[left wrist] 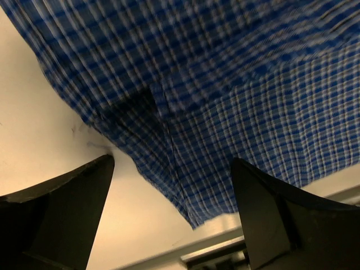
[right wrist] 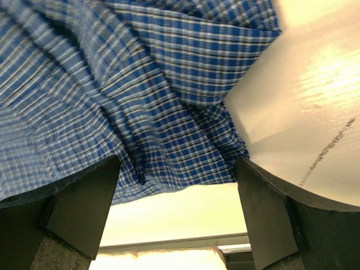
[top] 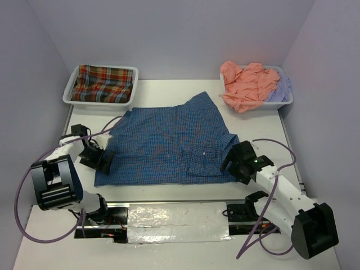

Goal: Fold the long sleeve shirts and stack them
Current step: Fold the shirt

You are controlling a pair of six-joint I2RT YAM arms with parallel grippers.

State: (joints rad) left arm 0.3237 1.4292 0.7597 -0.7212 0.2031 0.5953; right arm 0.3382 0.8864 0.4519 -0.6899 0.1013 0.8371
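Jaws spread wide and holding nothing, the left gripper [left wrist: 172, 164] and right gripper [right wrist: 179, 163] sit low at the near corners of the blue checked shirt [top: 169, 140], which lies half folded mid-table. A fingertip snagging that loose hem could, I judge, drag the fold open. Farther back, the plaid shirt [top: 104, 84] and salmon shirt [top: 247, 84] lie in their trays.
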